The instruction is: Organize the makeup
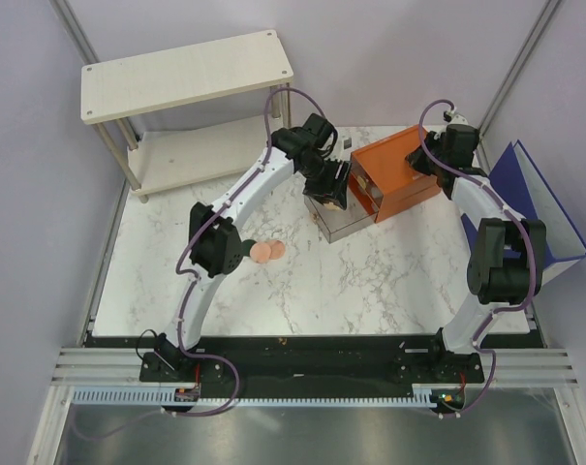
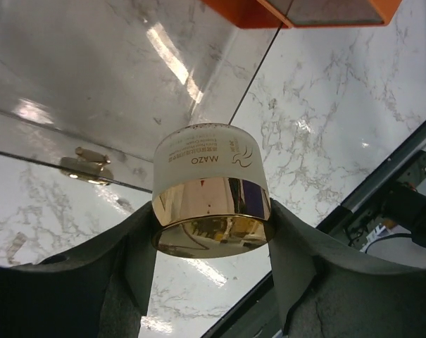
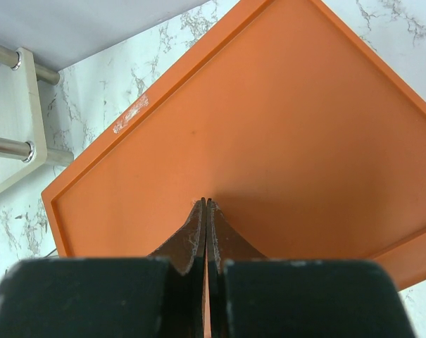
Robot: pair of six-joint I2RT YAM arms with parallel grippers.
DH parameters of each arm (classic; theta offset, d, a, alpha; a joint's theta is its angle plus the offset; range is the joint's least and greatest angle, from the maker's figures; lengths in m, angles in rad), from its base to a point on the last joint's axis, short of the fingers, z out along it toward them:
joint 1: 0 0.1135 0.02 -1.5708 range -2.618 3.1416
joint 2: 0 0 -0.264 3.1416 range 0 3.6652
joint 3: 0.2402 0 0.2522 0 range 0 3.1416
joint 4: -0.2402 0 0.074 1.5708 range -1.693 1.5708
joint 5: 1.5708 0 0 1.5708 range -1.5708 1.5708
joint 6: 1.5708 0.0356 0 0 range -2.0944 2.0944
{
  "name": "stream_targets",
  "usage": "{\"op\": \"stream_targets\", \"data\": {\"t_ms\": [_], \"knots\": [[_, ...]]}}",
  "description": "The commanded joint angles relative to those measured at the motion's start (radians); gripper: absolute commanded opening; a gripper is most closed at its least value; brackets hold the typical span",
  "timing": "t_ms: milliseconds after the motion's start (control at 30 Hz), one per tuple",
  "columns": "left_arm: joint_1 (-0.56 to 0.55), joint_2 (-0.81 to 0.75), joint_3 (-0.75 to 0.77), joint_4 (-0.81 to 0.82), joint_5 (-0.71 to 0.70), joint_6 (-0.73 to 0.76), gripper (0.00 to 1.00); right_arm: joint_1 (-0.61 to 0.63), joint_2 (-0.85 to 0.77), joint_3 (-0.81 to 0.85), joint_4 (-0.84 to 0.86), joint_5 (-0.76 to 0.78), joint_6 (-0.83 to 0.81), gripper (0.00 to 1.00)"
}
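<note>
Overhead view of a marble table [image 1: 389, 281]. My left gripper [image 2: 211, 238] is clenched on the gold-rimmed round jar [image 2: 210, 190], one finger on each side of its gold band. It holds the jar just above the clear drawer [image 1: 343, 221], which is pulled out of the orange drawer box [image 1: 397, 172]; I judge it is poised there for lowering in. My right gripper [image 3: 206, 205] is empty, its fingers pressed together, tips at the box's flat top, seemingly to keep the box from sliding. Two peach-pink discs [image 1: 267, 252] lie on the marble near my left arm's elbow, well apart from the drawer, not yet put away.
</note>
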Motion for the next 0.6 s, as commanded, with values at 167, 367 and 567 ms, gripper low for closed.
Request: {"op": "stream_targets", "data": {"t_ms": [167,367,567], "knots": [[0.009,0.048,0.029,0.090,0.189,-0.094,0.14,0.008,0.126,-0.113,-0.386,0.044,-0.054,0.00],[0.008,0.089,0.031,0.139,0.198,-0.097,0.20,0.008,0.116,-0.130,-0.382,0.048,-0.054,0.00],[0.008,0.120,0.028,0.157,0.178,-0.100,0.24,0.006,0.106,-0.146,-0.380,0.051,-0.056,0.00]]}}
